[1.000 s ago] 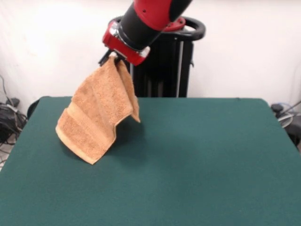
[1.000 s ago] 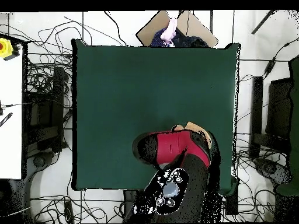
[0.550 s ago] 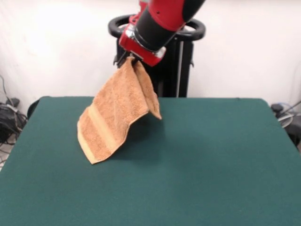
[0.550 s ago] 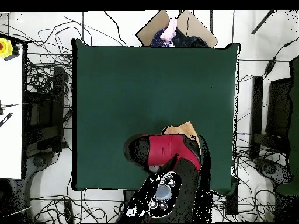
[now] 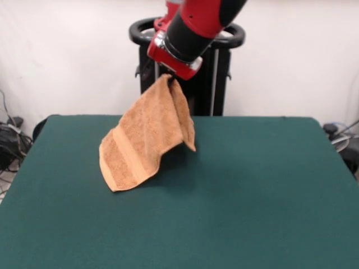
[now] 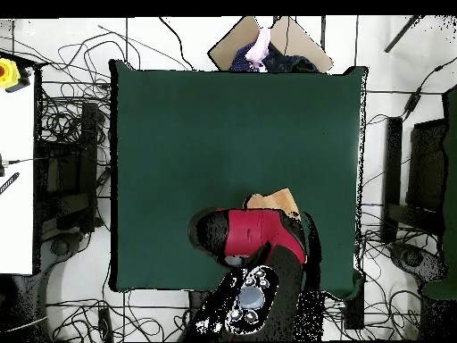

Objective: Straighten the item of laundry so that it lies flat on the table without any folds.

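gripper (image 5: 169, 80) up at the end of the red and black arm (image 5: 193, 25) is clenched on one corner of the towel (image 5: 147, 137), you can see the cloth bunching to a point right where it disappears under the wrist. so the towel mostly hangs in the air below and to the left of the gripper in the front view, draped like a slanted sheet with one flap folded behind on the right side. only the lowest corner looks like it's touching the green table (image 5: 235, 213), left of the table's middle and toward the far side, though i can't be totally sure it's resting rather than just brushing. from overhead the arm covers nearly everything and just a sliver of towel (image 6: 272, 198) pokes out past it. progress-wise i'd say this is nowhere near done: nothing is lying flat yet, the cloth is doubled over itself and lifted. what's left, as i read it, is basically the whole job, getting it laid down spread out with that back flap opened and no folds.
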`<action>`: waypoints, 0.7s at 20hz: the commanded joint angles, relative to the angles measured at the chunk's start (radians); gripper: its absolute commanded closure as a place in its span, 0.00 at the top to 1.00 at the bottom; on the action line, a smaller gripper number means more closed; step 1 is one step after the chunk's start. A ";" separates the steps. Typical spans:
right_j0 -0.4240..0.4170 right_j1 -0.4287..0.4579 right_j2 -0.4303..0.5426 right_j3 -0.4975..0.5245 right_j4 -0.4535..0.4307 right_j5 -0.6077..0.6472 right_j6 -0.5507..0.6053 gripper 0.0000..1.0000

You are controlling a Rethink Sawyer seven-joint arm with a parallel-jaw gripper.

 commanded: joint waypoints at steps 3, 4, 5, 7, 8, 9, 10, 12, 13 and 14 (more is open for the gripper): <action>-0.006 -0.003 0.077 0.076 0.053 -0.096 0.166 1.00; -0.005 -0.004 0.073 0.086 0.057 -0.103 0.173 1.00; -0.003 -0.003 0.069 0.085 0.058 -0.107 0.181 1.00; -0.004 -0.007 0.063 0.100 0.076 -0.116 0.206 1.00; -0.008 -0.007 0.063 0.106 0.083 -0.114 0.209 1.00; -0.015 -0.008 0.065 0.105 0.085 -0.119 0.201 1.00; -0.024 -0.008 0.070 0.105 0.094 -0.115 0.193 1.00; -0.035 -0.007 0.075 0.110 0.100 -0.127 0.182 1.00; -0.037 -0.010 0.075 0.111 0.103 -0.123 0.177 1.00; -0.037 -0.017 0.076 0.119 0.108 -0.122 0.174 1.00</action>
